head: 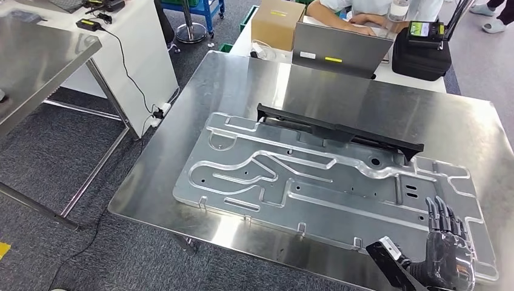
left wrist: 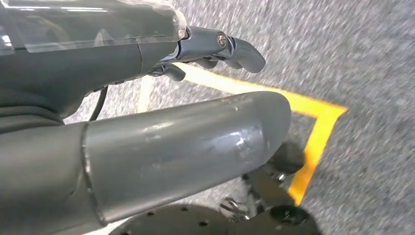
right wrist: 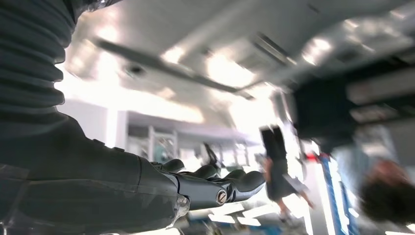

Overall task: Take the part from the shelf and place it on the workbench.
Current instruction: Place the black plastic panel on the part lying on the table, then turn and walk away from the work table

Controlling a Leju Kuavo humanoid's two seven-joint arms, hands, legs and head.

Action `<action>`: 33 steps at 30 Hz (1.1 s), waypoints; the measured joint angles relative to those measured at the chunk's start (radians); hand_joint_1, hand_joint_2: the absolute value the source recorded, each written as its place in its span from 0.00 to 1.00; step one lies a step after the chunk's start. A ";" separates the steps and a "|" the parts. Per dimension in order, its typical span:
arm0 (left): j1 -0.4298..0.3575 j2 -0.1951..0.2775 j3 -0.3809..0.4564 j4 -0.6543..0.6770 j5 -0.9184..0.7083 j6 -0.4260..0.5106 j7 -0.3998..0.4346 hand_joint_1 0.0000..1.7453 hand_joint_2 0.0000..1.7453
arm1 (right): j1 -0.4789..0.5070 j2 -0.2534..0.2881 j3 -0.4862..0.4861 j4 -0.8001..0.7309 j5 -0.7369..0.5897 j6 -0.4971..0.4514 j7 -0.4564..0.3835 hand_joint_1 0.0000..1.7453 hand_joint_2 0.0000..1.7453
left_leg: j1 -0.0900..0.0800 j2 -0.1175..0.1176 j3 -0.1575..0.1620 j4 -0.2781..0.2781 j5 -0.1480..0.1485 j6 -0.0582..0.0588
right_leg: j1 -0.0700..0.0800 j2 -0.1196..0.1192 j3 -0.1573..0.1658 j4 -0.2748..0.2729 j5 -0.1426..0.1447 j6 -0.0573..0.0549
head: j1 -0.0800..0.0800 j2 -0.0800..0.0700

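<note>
A long black part lies flat along the far edge of a large machined aluminium plate. The plate rests on the steel workbench. My right hand hovers at the plate's near right corner, fingers straight and apart, holding nothing and well short of the black part. In the blurred right wrist view the same hand is bare. My left hand hangs over grey carpet with yellow floor tape, fingers loosely bent with nothing in them.
Behind the workbench a person works at a laptop, beside a cardboard box and a black bag. A second steel table and a white table with cables stand at the left, across a carpeted aisle.
</note>
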 joint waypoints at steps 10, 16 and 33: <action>0.003 -0.026 0.021 -0.028 0.025 -0.002 0.020 0.00 0.00 | 0.033 0.005 0.008 0.227 -0.113 -0.029 0.062 0.00 0.00 | 0.010 -0.006 -0.080 0.088 -0.037 -0.060 | 0.007 0.004 0.133 -0.261 0.063 -0.058 | -0.001 0.000; 0.002 -0.038 0.024 -0.049 0.028 -0.004 0.024 0.00 0.00 | 0.019 0.006 0.000 0.345 -0.153 -0.026 0.067 0.00 0.00 | -0.008 -0.007 -0.048 0.251 -0.121 -0.031 | 0.043 0.000 0.051 -0.257 0.127 -0.080 | -0.001 0.000; 0.001 -0.098 0.031 -0.107 0.051 -0.018 0.055 0.00 0.00 | -0.343 -0.032 -0.214 0.869 -0.112 -0.088 0.303 0.00 0.00 | -0.005 -0.026 0.107 -0.056 -0.010 0.029 | 0.118 0.006 0.185 -0.225 0.097 -0.143 | -0.016 0.000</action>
